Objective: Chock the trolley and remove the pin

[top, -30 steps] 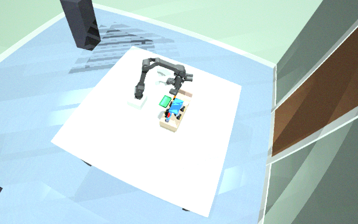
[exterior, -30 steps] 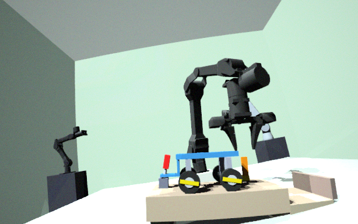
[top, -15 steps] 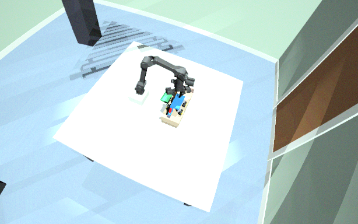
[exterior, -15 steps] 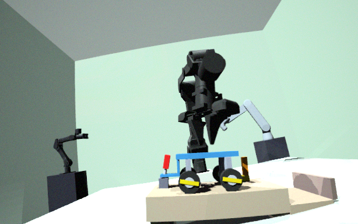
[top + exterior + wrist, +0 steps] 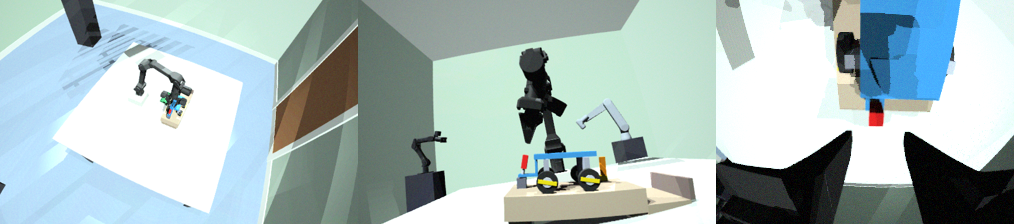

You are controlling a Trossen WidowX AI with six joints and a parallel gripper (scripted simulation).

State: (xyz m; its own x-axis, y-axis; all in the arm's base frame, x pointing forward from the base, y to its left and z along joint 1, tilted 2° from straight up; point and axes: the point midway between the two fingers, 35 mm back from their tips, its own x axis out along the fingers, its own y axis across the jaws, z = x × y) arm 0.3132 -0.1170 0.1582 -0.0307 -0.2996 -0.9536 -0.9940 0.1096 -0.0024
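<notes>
The trolley, with its blue deck (image 5: 178,108) (image 5: 565,155) (image 5: 916,65), stands on the ramp (image 5: 171,122) (image 5: 574,205). The red-headed stop pin (image 5: 524,161) (image 5: 876,119) stands upright at its uphill end, in the blue tab above a grey block. The chock's orange handle (image 5: 602,166) stands upright by the downhill wheels; its base is partly behind the near wheel, so contact cannot be told. My gripper (image 5: 528,142) (image 5: 878,136) is partly open and empty, above the uphill end; the pin head shows just ahead of the gap between the fingertips. The green tray (image 5: 163,100) is partly hidden by the arm.
A low end wall (image 5: 673,185) stands at the ramp's downhill end. The arm reaches over the ramp from its white base block (image 5: 137,100). Two other arms stand on dark pedestals (image 5: 423,191) (image 5: 629,150) in the background.
</notes>
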